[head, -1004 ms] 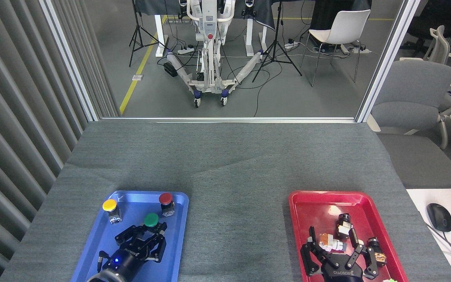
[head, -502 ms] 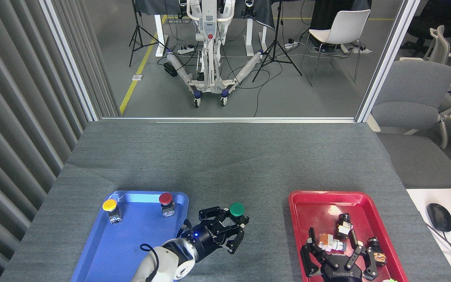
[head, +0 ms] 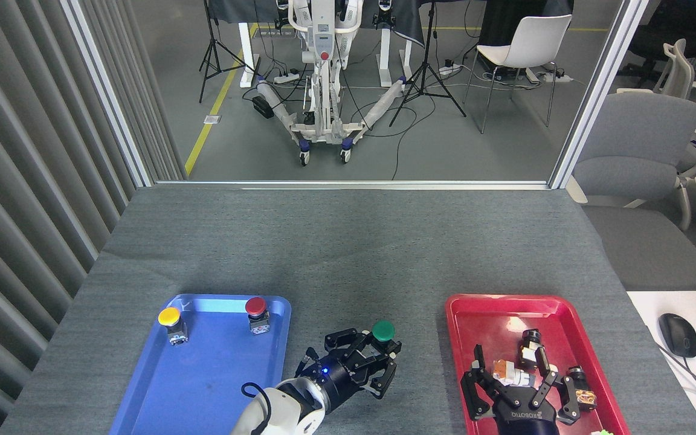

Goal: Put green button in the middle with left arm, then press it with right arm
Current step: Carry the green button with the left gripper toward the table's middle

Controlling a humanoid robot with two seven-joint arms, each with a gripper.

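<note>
Green button held over the middle of the tabletop

Low in the frame's centre, the left tool (head: 375,362) grips the green button (head: 383,331) between the blue tray (head: 142,386) and red tray (head: 463,314), over bare grey felt (head: 348,266). At lower right, the right tool (head: 514,386) hangs over the red tray, fingers spread, holding nothing.

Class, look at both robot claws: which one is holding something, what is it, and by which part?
The left claw holds the green button by its base, beneath the cap. The right claw is open over the red tray, holding nothing.
</note>
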